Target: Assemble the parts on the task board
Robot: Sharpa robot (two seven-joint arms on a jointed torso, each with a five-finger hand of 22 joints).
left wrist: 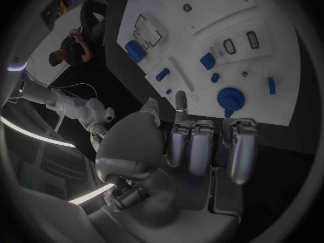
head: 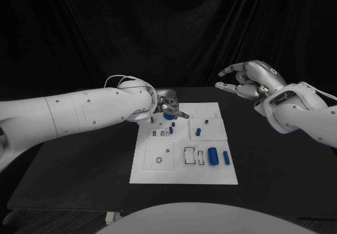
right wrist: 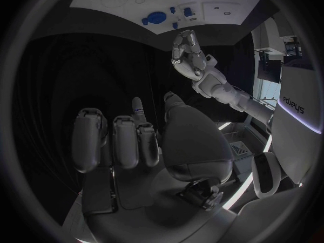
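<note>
Lying in the middle of the black table [head: 70, 175], the white task board [head: 184, 146] was a flat rectangular plate with outlined panels and recesses. Small blue parts were scattered over it: a round, gear-like blue disc [head: 169, 116] at its far left area, two short blue cylinders [head: 198, 130] toward the far middle, and two longer blue cylinders [head: 213, 156] lying side by side near the right edge on the near half. A dark rectangular frame [head: 189, 155] sat just left of those longer cylinders, and a small dark ring [head: 159, 160] lay in the near-left panel.

The left hand [head: 167, 106] hung over the far-left corner of the board, just beside the round disc; its fingers [left wrist: 189, 146] were curled inward side by side, and the wrist view showed nothing held in them. No fingertip touched the disc.

The right hand [head: 249, 79] was raised well above and beyond the board's far-right corner, apart from every part, fingers loosely bent and separated, holding nothing.
</note>
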